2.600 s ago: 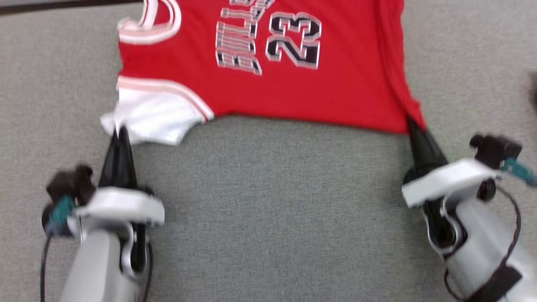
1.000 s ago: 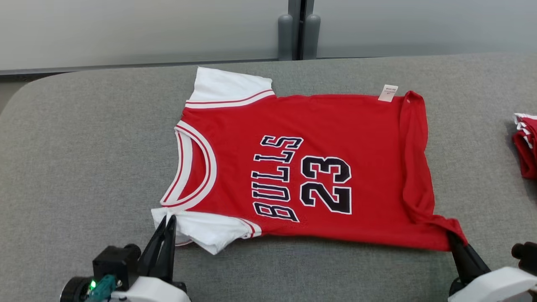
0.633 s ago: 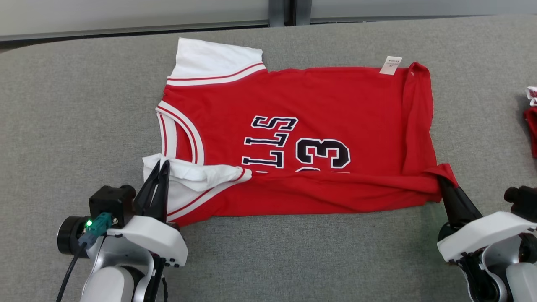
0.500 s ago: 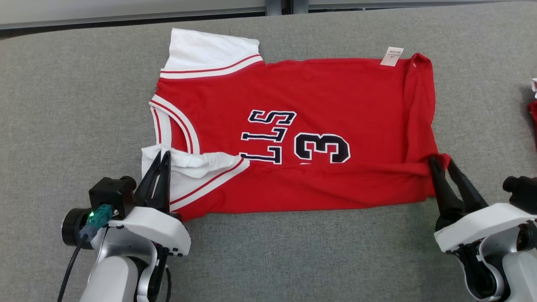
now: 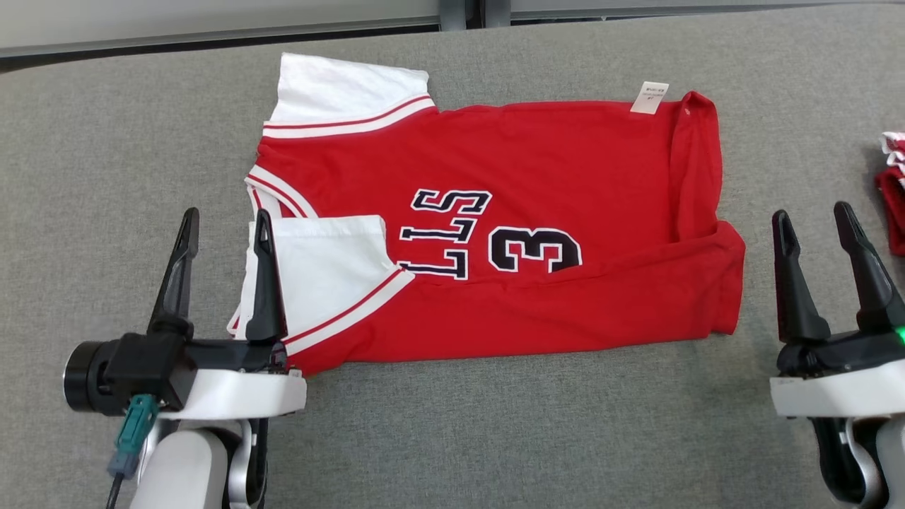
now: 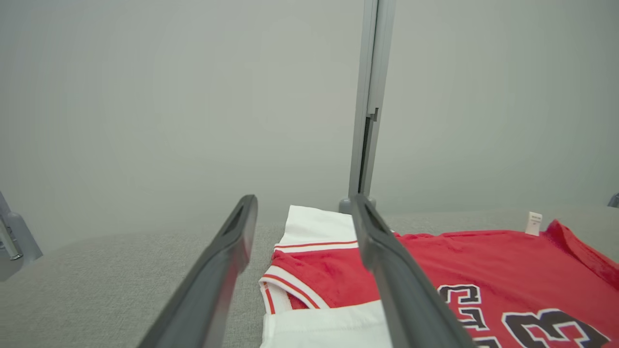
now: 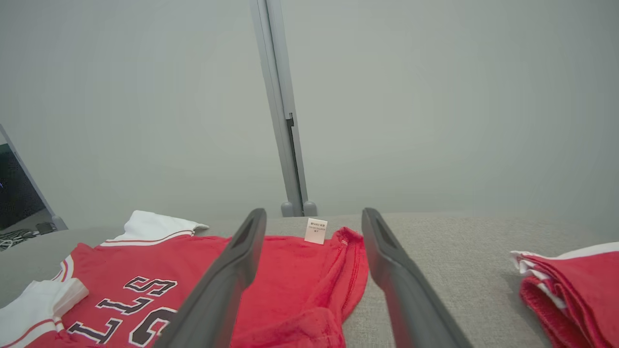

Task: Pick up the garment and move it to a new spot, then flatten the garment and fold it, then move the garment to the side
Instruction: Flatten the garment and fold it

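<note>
On the grey padded table (image 5: pixel 495 424), head view: the red garment (image 5: pixel 537 155) lies spread at centre, collar toward 9 o'clock, hem toward 3 o'clock.

Grippers: the left gripper (image 5: pixel 226 215) sits at 8 o'clock and the right gripper (image 5: pixel 809 212) at 4 o'clock. Both have their fingers spread wide and carry nothing. The right one stands clear of the cloth, just beside the hem corner.

Progress (judgement):
- Relocation and flattening look done. The body lies mostly smooth.
- First fold looks laid. The long edge at 6 o'clock is turned up over the front, with the near white sleeve (image 5: pixel 325 261) on top and the lower half of the lettering covered.
- Left to do, probably: fold the 12 o'clock edge with the far sleeve (image 5: pixel 339 92), a crosswise fold, then the move to the side.

Hard to make out:
- The left gripper's inner finger overlaps the near sleeve's edge. I cannot tell whether it touches or hovers above.
- The hem strip at 3 o'clock is doubled back and rumpled, and its layers are unclear.
- The white label (image 5: pixel 649 97) shows print too small to read.
- A second red-and-white pile (image 5: pixel 892 212) at 3 o'clock is cut off by the frame. The right wrist view shows it folded, well apart from the garment.
</note>
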Available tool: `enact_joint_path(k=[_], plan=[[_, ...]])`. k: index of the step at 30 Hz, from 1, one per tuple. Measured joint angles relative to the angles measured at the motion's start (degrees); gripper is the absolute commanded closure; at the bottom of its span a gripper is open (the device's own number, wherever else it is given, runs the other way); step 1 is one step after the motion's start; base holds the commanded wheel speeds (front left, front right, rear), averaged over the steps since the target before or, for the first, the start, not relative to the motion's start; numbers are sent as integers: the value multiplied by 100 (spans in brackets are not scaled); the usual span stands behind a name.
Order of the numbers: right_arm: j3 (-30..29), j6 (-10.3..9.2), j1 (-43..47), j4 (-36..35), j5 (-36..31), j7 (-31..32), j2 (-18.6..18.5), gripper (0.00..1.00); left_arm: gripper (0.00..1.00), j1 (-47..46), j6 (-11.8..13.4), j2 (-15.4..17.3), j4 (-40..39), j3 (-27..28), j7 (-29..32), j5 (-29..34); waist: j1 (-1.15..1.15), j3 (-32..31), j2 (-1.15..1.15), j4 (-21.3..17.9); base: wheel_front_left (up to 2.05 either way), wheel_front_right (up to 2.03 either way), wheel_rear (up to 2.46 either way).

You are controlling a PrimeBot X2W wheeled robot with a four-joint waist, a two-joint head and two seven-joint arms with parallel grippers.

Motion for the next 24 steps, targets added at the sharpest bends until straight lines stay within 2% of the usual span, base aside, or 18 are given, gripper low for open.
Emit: enact_joint_path(k=[4,13,24], plan=[[-74,0,444,-94,-335,-40,21,0,0,444,45,-10,-244,90,-20,194,0,-191,0,-50,0,0,0],[-98,0,1113,-168,-567,84,292,0,0,1249,-8,-44,-48,126,-26,246,0,-538,0,-152,0,0,0],[-158,0,1165,-190,-564,196,346,0,0,1255,-151,-59,222,242,-26,194,0,-637,0,-127,0,0,0]])
